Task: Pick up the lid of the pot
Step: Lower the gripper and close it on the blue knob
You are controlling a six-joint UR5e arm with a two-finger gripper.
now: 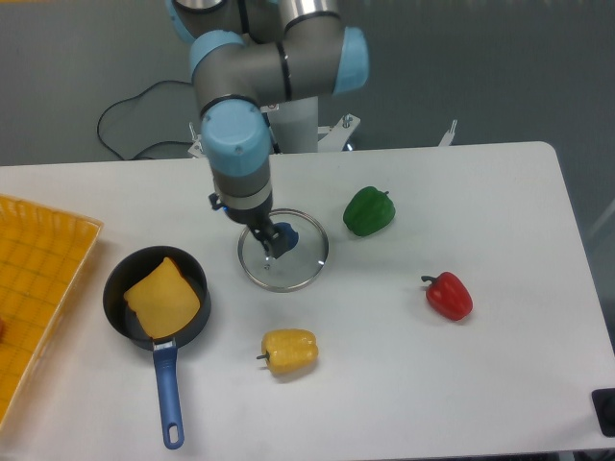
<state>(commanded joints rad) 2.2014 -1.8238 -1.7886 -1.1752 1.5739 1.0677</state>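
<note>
**A:** Lid status?

**B:** Pot lid (303,263) is flat on the worktop (461,394), about centre. Glass disc, metal rim, blue knob (287,233) on top. My end effector (272,240) is over the lid, with the fingers well above the knob. Can't tell whether my jaws are clenched or released, because my own wrist covers them from this angle.

**A:** Neighbours?

**B:** Black pan (117,312) sits camera-left of the lid, near but apart. Its blue handle (168,394) points at the front edge, and there's a yellow slab (161,296) inside. Yellow pepper (290,351) is in front of the lid. Green pepper (369,211) is near it on the camera-right, slightly back. Red pepper (448,296) is further right, well apart. Yellow gridded tray (38,269) is at the left edge. Black cable (120,110) runs behind the worktop.
</note>
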